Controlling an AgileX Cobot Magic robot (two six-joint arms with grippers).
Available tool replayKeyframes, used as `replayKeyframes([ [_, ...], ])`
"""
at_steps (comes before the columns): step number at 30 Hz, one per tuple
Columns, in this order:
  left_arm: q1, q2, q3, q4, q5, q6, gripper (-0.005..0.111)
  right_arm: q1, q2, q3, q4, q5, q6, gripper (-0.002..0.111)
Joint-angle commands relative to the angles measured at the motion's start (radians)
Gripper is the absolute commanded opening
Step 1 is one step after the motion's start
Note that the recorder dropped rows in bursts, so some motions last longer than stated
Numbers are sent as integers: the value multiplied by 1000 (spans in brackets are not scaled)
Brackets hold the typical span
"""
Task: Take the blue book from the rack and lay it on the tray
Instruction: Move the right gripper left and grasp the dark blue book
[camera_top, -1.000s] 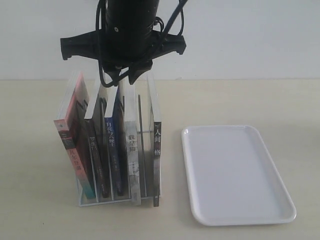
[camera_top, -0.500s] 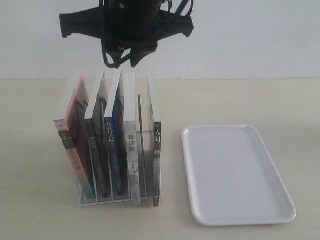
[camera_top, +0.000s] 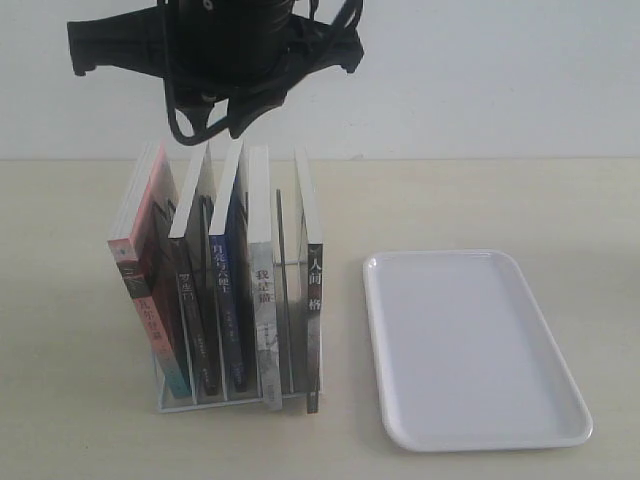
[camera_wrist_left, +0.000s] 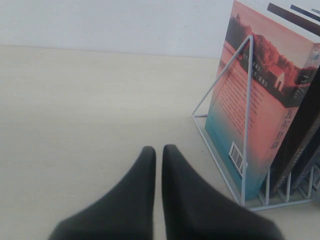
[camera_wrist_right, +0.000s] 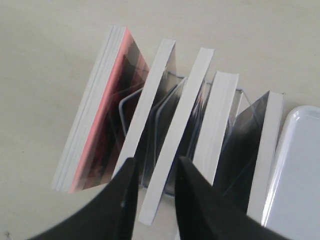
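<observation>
Right gripper (camera_top: 212, 128) risen and shifted left off the book tops | jaws part-open, empty | blue book (camera_top: 228, 300) unmoved in rack (camera_top: 215, 403) | left gripper (camera_wrist_left: 157, 152) closed | grasp not made

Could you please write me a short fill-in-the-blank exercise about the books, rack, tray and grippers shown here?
1. The rack holds ___ books.
2. In the exterior view, the blue book is ___ from the left.
3. In the exterior view, the tray lies to the ___ of the rack.
4. The left gripper, beside the rack, has its jaws ___.

Missing words: five; third; right; shut.
</observation>
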Motion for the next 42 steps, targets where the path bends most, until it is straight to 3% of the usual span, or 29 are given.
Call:
replayKeyframes([
  [1,1,-3,3,4,-5,-6,4,2,9,-4,-4,-3,10,26],
  [42,1,-3,3,4,-5,-6,4,2,139,-4,-63,-3,65,25],
])
